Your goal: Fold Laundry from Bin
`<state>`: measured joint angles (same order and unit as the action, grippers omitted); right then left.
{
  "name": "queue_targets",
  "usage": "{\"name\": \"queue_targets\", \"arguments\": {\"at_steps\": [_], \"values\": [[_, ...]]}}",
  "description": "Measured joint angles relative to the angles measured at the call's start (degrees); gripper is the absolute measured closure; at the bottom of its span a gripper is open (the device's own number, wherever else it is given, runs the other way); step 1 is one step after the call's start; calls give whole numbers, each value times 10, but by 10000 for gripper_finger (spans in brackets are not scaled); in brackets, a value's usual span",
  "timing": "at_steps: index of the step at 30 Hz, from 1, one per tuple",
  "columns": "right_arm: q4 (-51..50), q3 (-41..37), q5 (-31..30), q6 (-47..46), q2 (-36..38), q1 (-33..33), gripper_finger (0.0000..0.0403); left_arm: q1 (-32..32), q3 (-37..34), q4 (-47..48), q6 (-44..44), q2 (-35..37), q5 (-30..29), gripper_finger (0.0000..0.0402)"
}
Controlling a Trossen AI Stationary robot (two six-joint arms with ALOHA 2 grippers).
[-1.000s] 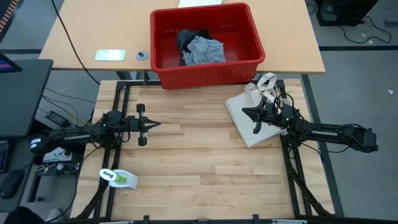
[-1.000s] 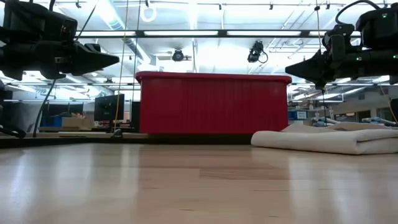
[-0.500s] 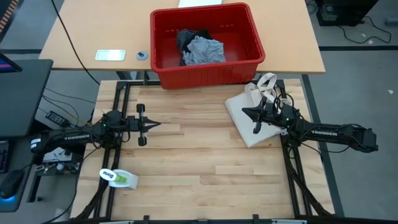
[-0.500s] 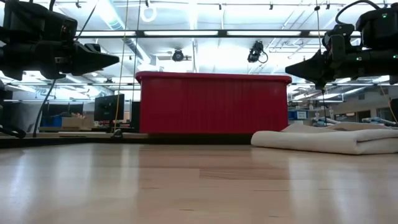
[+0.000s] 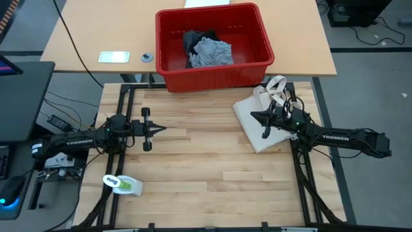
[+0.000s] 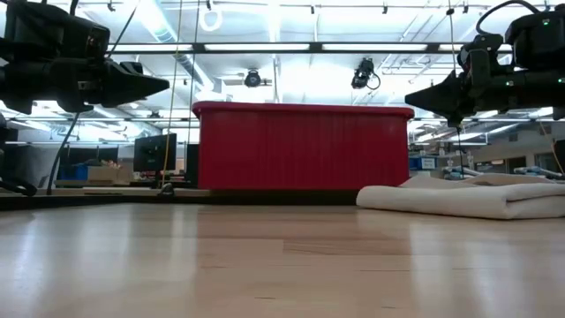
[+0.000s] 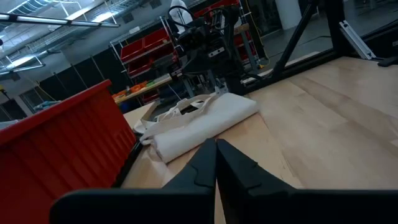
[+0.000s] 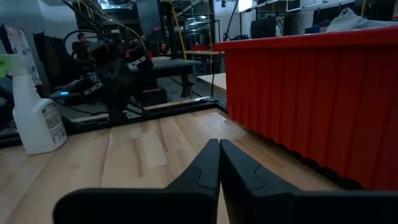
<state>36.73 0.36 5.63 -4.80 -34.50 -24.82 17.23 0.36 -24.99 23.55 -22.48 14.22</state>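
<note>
The red bin (image 5: 261, 40) stands past the table's far edge, on a second tabletop. Inside it lie the laundry pieces: a light grey garment (image 5: 210, 51) on a black one (image 5: 194, 37). My left gripper (image 5: 162, 129) hovers level over the table's left part, shut and empty. My right gripper (image 5: 253, 116) hovers level above a folded cream tote bag (image 5: 256, 119) at the table's right, shut and empty. In the low view both grippers (image 6: 163, 86) (image 6: 410, 95) float above the wood, with the bin (image 6: 304, 146) between them.
A spray bottle with a green head (image 5: 123, 184) stands at the near left corner. A phone (image 5: 114, 57) and a small round object (image 5: 147, 57) sit on the far tabletop left of the bin. Bare wood (image 5: 206, 154) spans the table's middle.
</note>
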Motion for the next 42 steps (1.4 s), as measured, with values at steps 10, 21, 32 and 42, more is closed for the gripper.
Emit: {"name": "queue_targets", "arguments": {"at_steps": [10, 21, 32, 42], "values": [[0, 0, 0, 0, 0, 0, 384, 0, 0, 0, 0, 0, 0, 388], [0, 0, 0, 0, 0, 0, 384, 0, 0, -45, -2, 0, 0, 388], [0, 0, 0, 0, 0, 0, 384, -4, 0, -56, -192, 0, 0, 388], [8, 0, -11, -1, 0, 0, 384, -4, 0, -53, -255, 0, 0, 388]]}}
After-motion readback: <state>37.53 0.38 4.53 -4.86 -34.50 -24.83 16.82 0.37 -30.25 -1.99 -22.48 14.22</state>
